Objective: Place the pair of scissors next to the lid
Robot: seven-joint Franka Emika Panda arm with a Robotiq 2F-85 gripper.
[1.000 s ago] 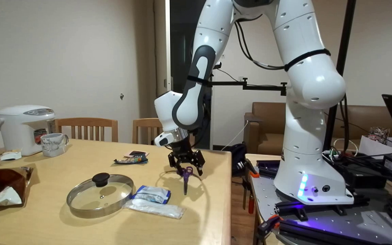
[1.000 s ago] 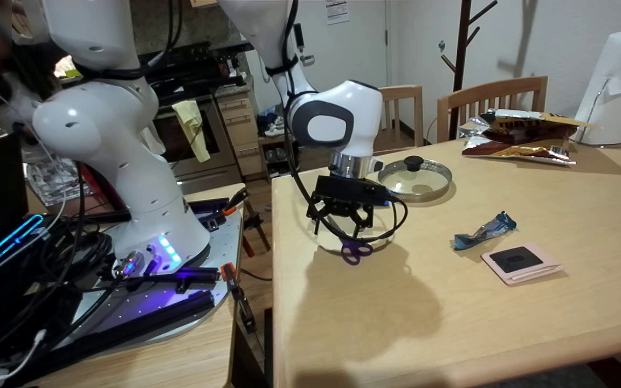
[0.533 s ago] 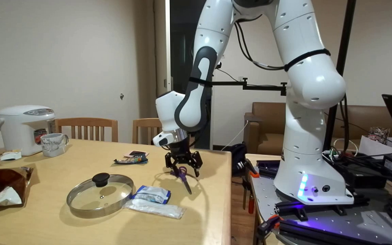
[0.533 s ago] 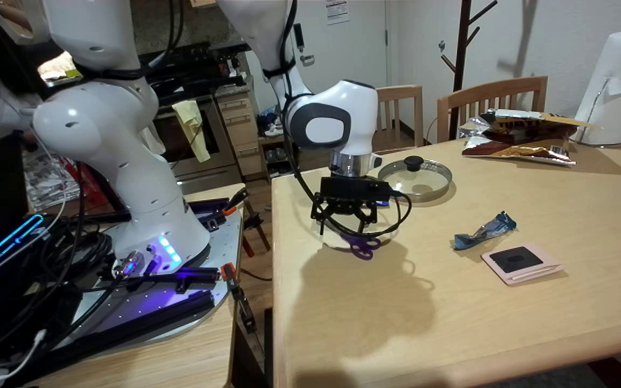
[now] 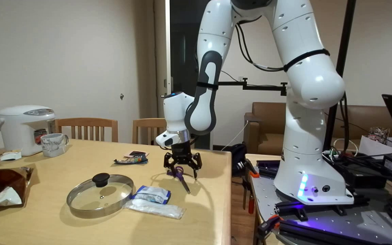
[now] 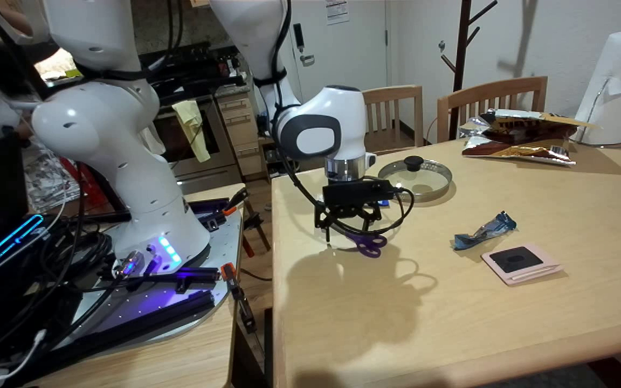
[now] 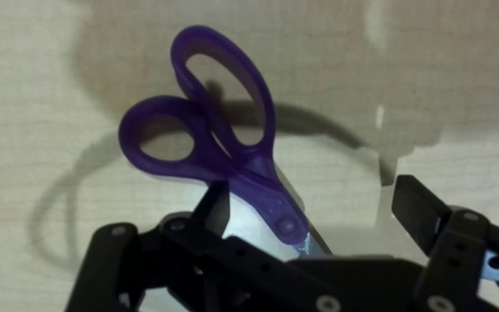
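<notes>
Scissors point(image 7: 254, 187) — smooth plastic handles point(image 7: 129, 135), metal blades point(image 5: 184, 185); lid point(image 5: 99, 194) — glass, shiny metal rim point(image 5: 97, 212).

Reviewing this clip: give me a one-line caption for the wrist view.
Open pincer over the scissors on the table, purple handle loops in full view, blades mostly hidden.

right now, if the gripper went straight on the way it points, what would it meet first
Probably the scissors: in the wrist view, one fingertip of the open gripper overlaps their edge, with the table beneath. Depth is unclear.
</notes>
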